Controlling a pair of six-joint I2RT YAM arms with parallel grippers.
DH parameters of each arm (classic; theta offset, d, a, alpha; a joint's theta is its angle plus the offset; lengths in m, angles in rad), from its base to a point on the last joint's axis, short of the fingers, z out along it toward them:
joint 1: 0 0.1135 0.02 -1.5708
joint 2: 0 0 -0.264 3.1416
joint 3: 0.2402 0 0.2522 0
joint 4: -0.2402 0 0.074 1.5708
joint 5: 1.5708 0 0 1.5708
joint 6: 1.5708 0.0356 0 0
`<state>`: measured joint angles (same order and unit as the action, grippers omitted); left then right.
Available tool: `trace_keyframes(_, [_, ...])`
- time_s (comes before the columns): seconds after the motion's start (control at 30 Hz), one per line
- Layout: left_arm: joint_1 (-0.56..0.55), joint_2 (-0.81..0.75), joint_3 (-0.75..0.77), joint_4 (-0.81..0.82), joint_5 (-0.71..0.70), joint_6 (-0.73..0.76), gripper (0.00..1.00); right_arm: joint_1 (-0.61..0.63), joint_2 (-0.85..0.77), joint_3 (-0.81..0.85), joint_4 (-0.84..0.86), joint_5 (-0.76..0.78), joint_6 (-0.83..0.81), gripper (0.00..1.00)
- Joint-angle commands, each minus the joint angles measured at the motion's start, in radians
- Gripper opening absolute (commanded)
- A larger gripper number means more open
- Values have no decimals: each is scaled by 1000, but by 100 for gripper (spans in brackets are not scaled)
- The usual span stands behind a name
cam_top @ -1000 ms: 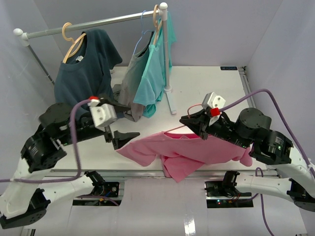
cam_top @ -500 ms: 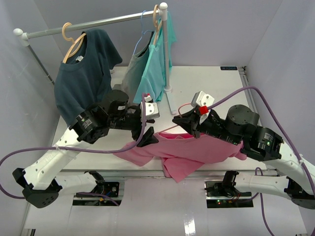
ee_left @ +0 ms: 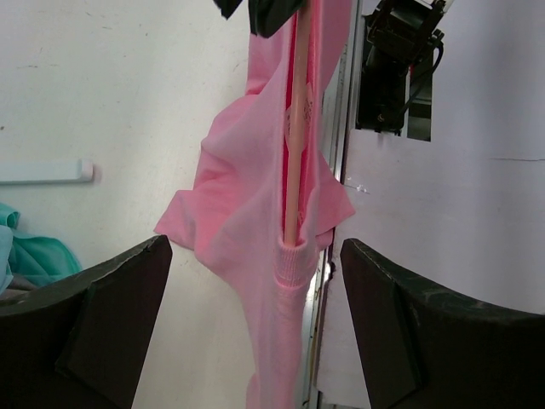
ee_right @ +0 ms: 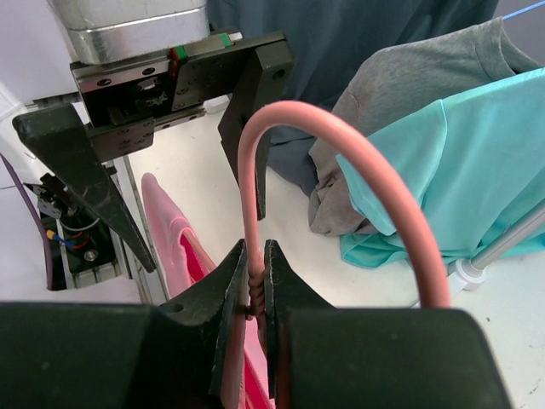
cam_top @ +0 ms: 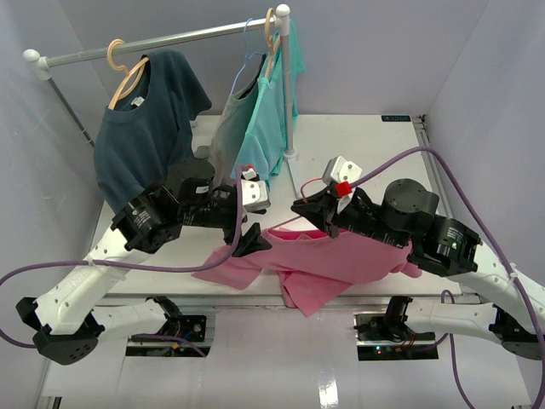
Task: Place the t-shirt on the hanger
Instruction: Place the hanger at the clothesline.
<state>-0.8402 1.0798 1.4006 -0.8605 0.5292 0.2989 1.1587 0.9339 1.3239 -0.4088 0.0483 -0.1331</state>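
The pink t-shirt hangs from the held hanger near the table's front edge. The thin pink hanger is partly inside it. My right gripper is shut on the hanger's twisted neck, and the hook arches above the jaws. In the left wrist view one hanger arm runs into a ribbed opening of the t-shirt. My left gripper is open at the shirt's left end. Its fingers stand wide on either side of the hanging fabric without touching it.
A clothes rail crosses the back. A navy shirt hangs from it on a wooden hanger, with grey and turquoise shirts beside the rack's post. The table's front edge runs just below the pink fabric.
My left arm has swung in from the left, bringing its open gripper to the shirt's left end. My right gripper has shifted slightly left, carrying the hanger.
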Motion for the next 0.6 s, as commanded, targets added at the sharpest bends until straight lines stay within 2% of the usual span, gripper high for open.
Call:
trace_keyframes(0.0, [-2,17,2,-1,13,8,91,4,12,28,107,-16,16,8])
trace_keyframes(0.1, [0,26,-4,6,5,5,84,4,23,30,121,-22,22,8])
trace_keyframes(0.13, [-1,29,-6,6,3,6,77,4,26,27,127,-24,24,8])
trace_keyframes(0.17, [-2,32,-9,7,-11,2,64,3,28,25,134,-29,26,8])
trace_keyframes(0.2, [-1,35,-10,9,-17,1,57,2,29,24,135,-32,26,8])
trace_keyframes(0.27, [-2,31,-19,8,-20,-1,36,2,34,24,136,-35,27,8])
trace_keyframes(0.33, [-2,21,-30,9,-21,-4,28,4,34,24,137,-32,27,8])
trace_keyframes(0.43, [-2,1,-37,9,-42,-11,2,4,35,26,136,-34,27,8])
trace_keyframes(0.53, [-1,-25,-31,14,-98,-30,0,3,27,18,135,-8,32,9])
trace_keyframes(0.57, [-2,-35,-25,14,-137,-45,0,4,22,8,137,11,39,16])
